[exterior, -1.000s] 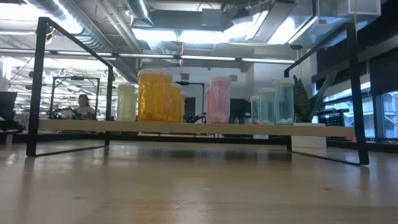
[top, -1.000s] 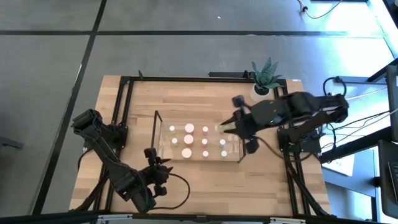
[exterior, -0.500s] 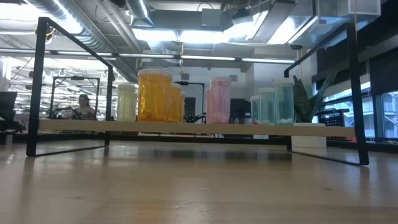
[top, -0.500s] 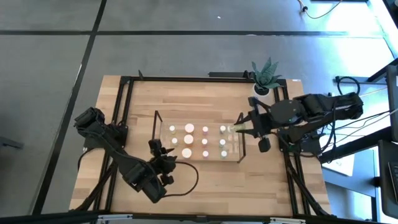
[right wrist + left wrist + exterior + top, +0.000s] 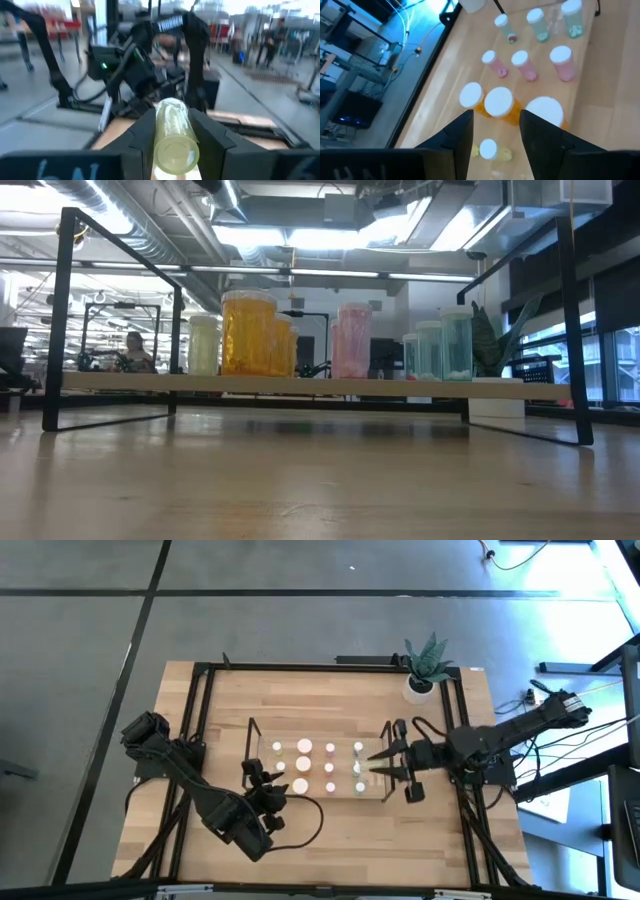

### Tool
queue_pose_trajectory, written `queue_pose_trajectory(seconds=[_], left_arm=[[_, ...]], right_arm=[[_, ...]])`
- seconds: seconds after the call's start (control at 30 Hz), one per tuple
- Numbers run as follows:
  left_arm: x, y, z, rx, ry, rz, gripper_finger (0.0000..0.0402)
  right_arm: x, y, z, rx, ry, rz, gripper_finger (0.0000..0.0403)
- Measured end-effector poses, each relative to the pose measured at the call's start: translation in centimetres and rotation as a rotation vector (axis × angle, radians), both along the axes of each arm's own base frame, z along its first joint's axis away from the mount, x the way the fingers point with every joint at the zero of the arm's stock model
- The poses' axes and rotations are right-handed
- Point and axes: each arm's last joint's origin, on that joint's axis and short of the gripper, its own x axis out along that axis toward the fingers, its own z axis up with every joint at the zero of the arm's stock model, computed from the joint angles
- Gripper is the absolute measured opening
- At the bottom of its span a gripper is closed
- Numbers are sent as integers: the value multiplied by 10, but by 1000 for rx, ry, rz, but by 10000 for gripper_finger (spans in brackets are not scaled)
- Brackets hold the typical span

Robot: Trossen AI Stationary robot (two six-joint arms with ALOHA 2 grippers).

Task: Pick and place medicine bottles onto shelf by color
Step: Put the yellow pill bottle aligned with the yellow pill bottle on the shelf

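Medicine bottles (image 5: 303, 767) with white caps and pink, orange, green and pale bodies stand in rows on the clear, dark-framed shelf (image 5: 250, 740) at the tabletop's middle. My right gripper (image 5: 171, 131), at the shelf's right end, is clenched on a pale yellowish-green cylindrical bottle (image 5: 172, 135). My left gripper (image 5: 494, 127) hangs with fingers parted and empty over the shelf's left end.

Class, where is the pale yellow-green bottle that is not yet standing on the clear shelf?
The pale yellow-green medicine bottle is clamped in the right hand, which the high view shows at the right end of the clear shelf, beside the green bottles.
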Motion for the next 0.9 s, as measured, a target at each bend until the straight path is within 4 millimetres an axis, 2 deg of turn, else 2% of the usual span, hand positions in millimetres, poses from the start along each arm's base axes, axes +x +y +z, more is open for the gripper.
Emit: queue_pose_trajectory(seconds=[0.13,0.33,0.57,0.8,0.9], left_arm=[[0,-3,1,10,-30,-7,151],[-1,-11,7,-41,-112,-25,151],[2,-15,18,-108,-202,-46,151],[17,-23,27,-210,-249,-149,151],[24,-24,32,-246,-301,-160,151]], right_arm=[[4,8,-27,38,-87,25,110],[15,15,-51,58,-165,64,110],[36,28,-68,-10,-185,155,110],[55,35,-81,-138,-201,142,110],[60,40,-85,-196,-209,205,110]])
